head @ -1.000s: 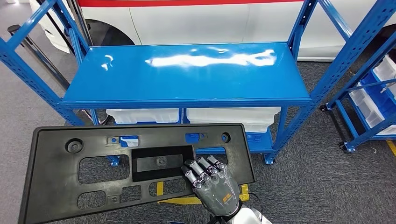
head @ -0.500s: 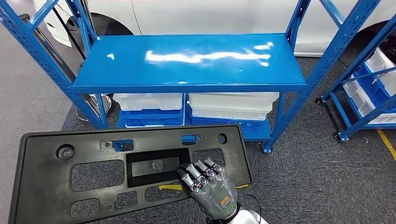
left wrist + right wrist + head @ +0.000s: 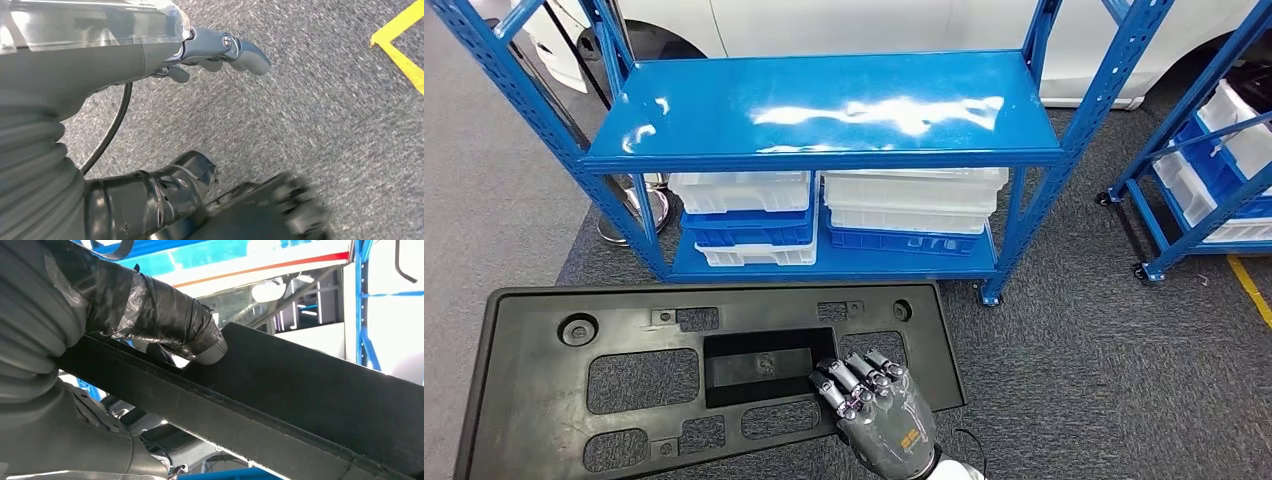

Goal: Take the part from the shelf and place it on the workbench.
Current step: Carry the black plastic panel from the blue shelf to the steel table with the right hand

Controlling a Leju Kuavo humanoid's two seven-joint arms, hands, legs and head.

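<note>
The part is a long black plastic panel with several cut-outs. It hangs flat in front of me, low in the head view, clear of the blue shelf. My right hand grips its near edge, fingers curled over the top face beside the middle recess. In the right wrist view the taped thumb presses against the panel's edge. My left hand hangs over the grey carpet with its fingers loosely apart and nothing in them.
White and blue bins fill the shelf's lower level. A second blue rack with bins stands at the right. A white car body lies behind the shelf. Yellow floor tape runs at the right edge.
The whole picture has shifted: the shelf now sits farther off and higher in the head view, so the camera has moved back. The panel stays in my right hand.
</note>
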